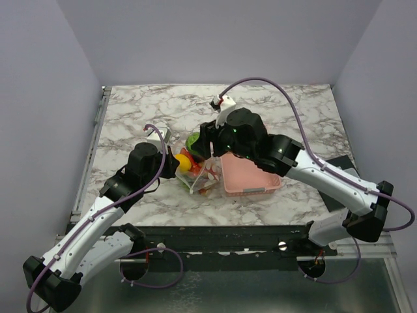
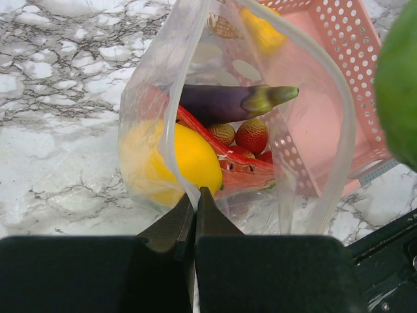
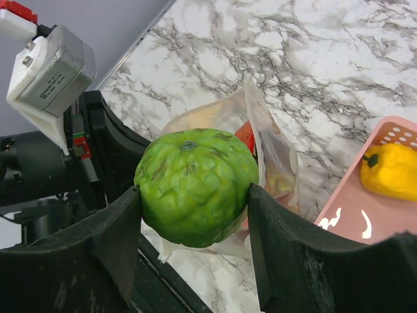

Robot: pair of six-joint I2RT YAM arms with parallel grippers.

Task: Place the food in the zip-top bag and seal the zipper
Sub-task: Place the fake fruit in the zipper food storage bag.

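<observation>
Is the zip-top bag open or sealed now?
Open: the zip-top bag gapes wide, its rim pinched by the left hand, the eggplant visible inside.

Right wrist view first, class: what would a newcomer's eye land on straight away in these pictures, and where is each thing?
The round green fruit stands out, clamped in the right gripper close to the open zip-top bag. In the left wrist view the left gripper is shut on the bag's rim, with a purple eggplant, yellow lemon and red berries inside. A pink basket beside the bag holds a yellow pepper.
</observation>
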